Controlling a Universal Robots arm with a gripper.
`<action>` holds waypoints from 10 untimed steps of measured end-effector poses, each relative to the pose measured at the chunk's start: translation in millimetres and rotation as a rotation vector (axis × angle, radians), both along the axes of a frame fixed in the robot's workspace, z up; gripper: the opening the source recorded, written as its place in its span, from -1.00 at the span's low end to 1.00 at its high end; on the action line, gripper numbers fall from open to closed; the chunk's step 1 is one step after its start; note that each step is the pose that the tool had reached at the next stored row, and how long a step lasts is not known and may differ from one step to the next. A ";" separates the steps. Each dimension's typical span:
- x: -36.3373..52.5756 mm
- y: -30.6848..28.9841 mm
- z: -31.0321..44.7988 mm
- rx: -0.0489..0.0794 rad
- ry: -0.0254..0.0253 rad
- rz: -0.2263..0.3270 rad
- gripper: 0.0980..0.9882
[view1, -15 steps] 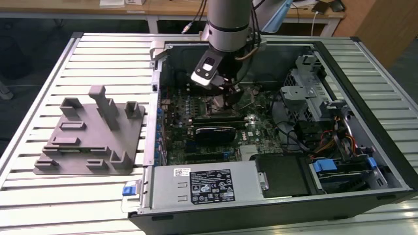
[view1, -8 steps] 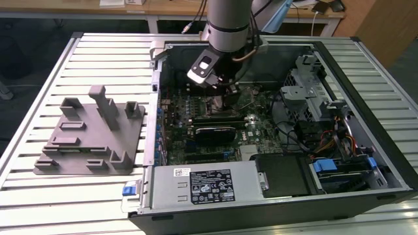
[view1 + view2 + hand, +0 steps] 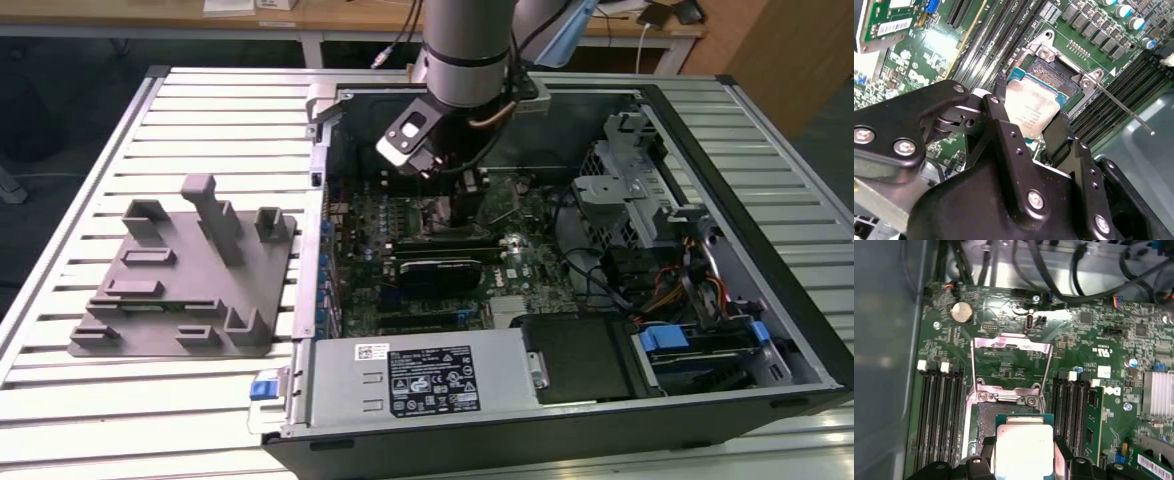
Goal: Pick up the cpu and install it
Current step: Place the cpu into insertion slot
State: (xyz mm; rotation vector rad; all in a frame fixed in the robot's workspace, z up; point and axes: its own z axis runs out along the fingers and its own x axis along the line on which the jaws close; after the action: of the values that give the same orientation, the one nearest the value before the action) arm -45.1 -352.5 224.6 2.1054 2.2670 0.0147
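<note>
Upper centre of the exterior view, inside the open computer case (image 3: 561,445), the gripper (image 3: 1030,114) clamps the cpu (image 3: 1023,447) by two opposite edges. The square chip faces metal lid up, partly over the open socket (image 3: 1056,75). The load plate (image 3: 1009,365) stands raised, and memory slots (image 3: 939,410) crowd both sides.

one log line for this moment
claw: shut on cpu | cpu: held over socket | frame: flipped open
</note>
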 end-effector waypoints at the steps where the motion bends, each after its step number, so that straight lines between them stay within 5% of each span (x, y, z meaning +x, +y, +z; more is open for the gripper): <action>1: 0.0 0.0 -0.4 0.001 0.0001 -0.005 0.00; 7: 0.0 0.0 -2.9 0.036 -0.0022 -0.012 0.00; 10: -0.1 0.0 -4.6 0.044 -0.0063 -0.016 0.00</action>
State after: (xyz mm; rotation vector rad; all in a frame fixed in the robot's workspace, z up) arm -45.2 -352.5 220.0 2.1416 2.2666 0.0710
